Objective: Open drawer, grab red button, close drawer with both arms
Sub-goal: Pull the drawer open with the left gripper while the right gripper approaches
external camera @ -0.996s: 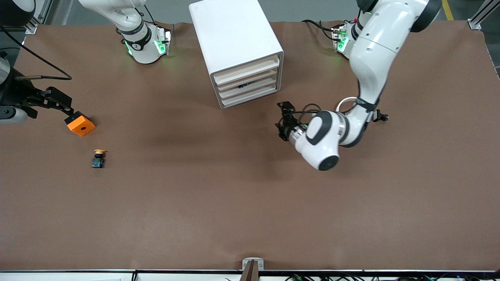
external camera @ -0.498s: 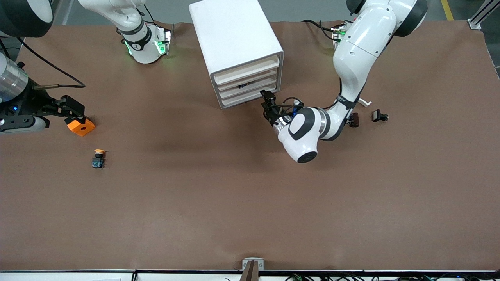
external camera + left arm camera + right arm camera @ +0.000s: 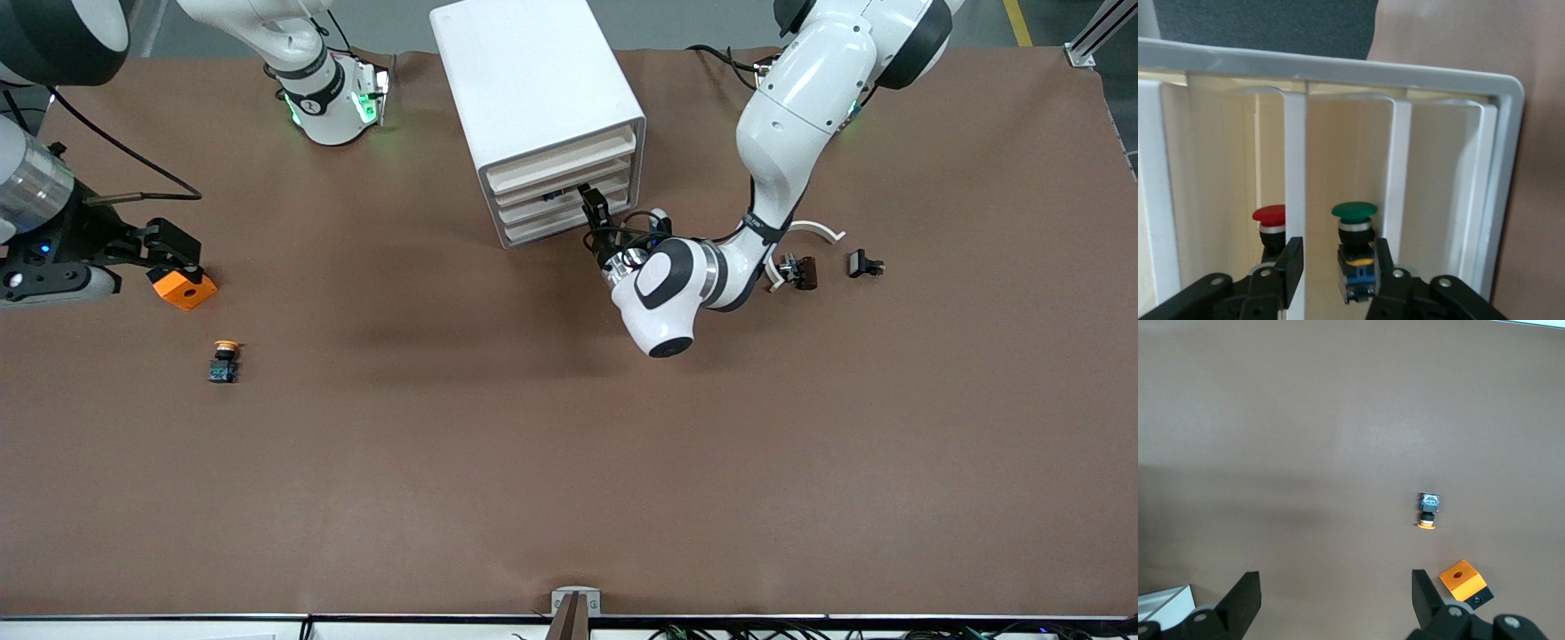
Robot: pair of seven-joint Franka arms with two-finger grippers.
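The white drawer cabinet (image 3: 542,107) stands at the middle of the table near the arms' bases. My left gripper (image 3: 593,206) is open right at its drawer fronts, level with the third one. In the left wrist view the gripper (image 3: 1336,261) has its fingers on either side of the gap between two white drawer-front bars (image 3: 1295,200). The red-capped button (image 3: 1269,225) stands inside, beside a green-capped one (image 3: 1355,230). My right gripper (image 3: 169,249) is open and empty over the orange block (image 3: 184,289) at the right arm's end of the table; it also shows in the right wrist view (image 3: 1337,595).
A yellow-capped switch (image 3: 225,360) lies on the table nearer the front camera than the orange block; it also shows in the right wrist view (image 3: 1427,510). Small black parts (image 3: 797,271) (image 3: 864,264) and a white curved piece (image 3: 813,229) lie toward the left arm's end.
My left arm has swung toward the cabinet, bringing its open gripper from the bare table up to the drawer fronts. My right gripper has shifted a little toward the orange block.
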